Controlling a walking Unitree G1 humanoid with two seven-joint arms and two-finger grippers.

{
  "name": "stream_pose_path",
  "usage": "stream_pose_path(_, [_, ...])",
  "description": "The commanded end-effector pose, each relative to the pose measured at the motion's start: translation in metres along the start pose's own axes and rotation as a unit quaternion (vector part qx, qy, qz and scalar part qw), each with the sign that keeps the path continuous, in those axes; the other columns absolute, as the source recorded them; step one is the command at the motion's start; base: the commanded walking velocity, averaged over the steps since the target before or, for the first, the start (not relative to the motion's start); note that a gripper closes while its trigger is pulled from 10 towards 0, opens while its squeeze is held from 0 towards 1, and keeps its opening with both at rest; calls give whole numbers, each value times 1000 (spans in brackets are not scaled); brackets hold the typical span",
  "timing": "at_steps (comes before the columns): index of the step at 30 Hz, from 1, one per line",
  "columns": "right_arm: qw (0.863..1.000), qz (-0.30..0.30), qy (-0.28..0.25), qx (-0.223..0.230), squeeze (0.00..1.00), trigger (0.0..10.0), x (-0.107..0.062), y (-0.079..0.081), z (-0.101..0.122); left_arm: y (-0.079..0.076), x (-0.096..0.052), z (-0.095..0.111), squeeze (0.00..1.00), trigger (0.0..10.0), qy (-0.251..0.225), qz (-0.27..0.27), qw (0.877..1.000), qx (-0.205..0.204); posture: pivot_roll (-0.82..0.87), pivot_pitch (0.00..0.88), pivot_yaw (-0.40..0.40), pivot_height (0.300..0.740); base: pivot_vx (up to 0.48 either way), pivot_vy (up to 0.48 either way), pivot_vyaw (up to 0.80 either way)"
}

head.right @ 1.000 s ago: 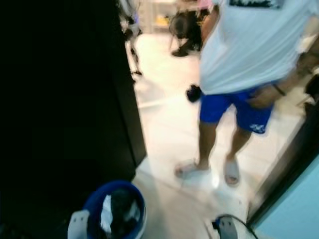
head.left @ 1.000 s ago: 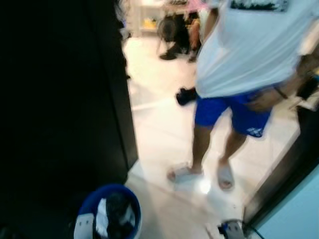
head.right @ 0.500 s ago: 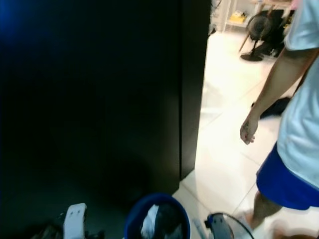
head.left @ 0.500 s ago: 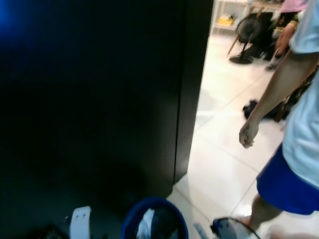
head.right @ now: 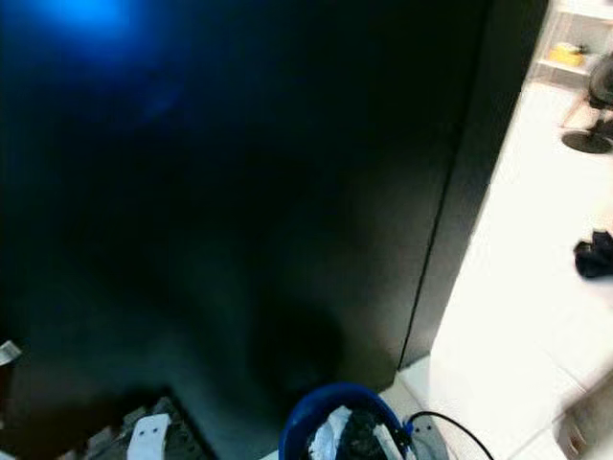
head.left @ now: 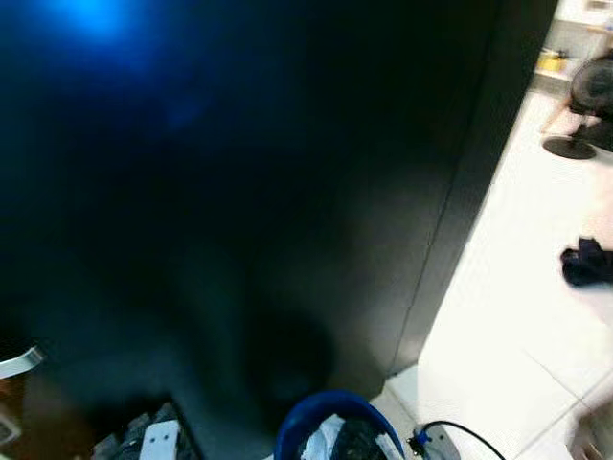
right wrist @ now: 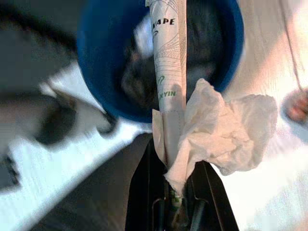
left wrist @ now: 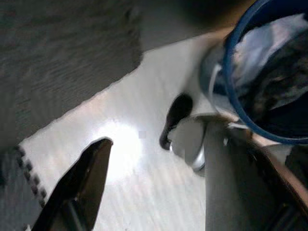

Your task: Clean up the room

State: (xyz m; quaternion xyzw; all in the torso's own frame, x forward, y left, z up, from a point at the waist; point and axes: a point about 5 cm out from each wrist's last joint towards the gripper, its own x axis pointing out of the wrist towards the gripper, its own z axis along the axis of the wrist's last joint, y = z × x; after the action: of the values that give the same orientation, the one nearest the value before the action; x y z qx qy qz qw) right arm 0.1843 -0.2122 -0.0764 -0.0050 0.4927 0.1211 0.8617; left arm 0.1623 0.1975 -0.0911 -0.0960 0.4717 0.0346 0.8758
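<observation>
A blue bin (head.left: 330,422) holding dark and white waste stands on the floor just in front of me. In the right wrist view my right gripper (right wrist: 175,180) is shut on a printed rolled paper wrapper (right wrist: 168,72) and a crumpled white tissue (right wrist: 226,134). The wrapper's far end hangs over the blue bin (right wrist: 96,72), the tissue mostly beside it. My left gripper (left wrist: 156,132) is open and empty, low over the pale floor, with the blue bin (left wrist: 231,62) rim beside it. One black finger (left wrist: 84,180) is sharp; the other is blurred.
A tall black panel (head.left: 239,192) stands close ahead. Bright white tiled floor (head.left: 517,316) opens to the right, with a dark cloth (head.left: 584,261) lying on it and a fan (head.left: 579,105) further back. A dark foam mat edge (left wrist: 19,159) lies by the left gripper.
The camera has swung left, so the black panel now takes up most of the picture. The person in blue shorts has passed out of view. The bin stays at the bottom.
</observation>
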Motion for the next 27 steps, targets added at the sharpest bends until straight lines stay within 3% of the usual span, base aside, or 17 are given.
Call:
stream_pose_path(1, [1000, -20, 5, 2, 0, 10000, -1, -4, -1, 0, 0, -1, 0, 10000, 5, 0, 1000, 3, -34, 63, 8, 740, 0, 0, 0])
stream_pose_path(8, [998, -26, -58, 6, 0, 10000, 2, -5, 42, 0, 0, -1, 0, 10000, 5, -2, 1000, 6, -29, 66, 4, 740, 0, 0, 0])
stream_pose_path(12, [995, 16, -93, -13, 0, 10000, 7, 15, 72, -2, 0, -4, 0, 10000, 10, -8, 1000, 12, -30, 61, 0, 740, 0, 0, 0])
stream_pose_path(20, [995, 1, -80, -56, 0, 10000, 12, 25, 81, -6, 0, -5, 0, 10000, 11, -15, 1000, 15, -14, 62, -4, 740, 0, 0, 0])
stream_pose_path(21, [995, -6, -79, -61, 173, 10000, 12, 25, 83, -6, 0, -6, 0, 10000, 12, -16, 1000, 16, -10, 65, -4, 740, 0, 0, 0])
stream_pose_path(22, [995, -10, -81, -62, 1000, 10000, 12, 25, 85, -5, 0, -6, 0, 10000, 13, -16, 1000, 15, -8, 67, -5, 740, 0, 0, 0])
stream_pose_path(27, [995, -13, -90, -51, 1000, 10000, 12, 25, 88, -3, -1, -8, 0, 10000, 14, -14, 1000, 14, -10, 71, -6, 740, 0, 0, 0])
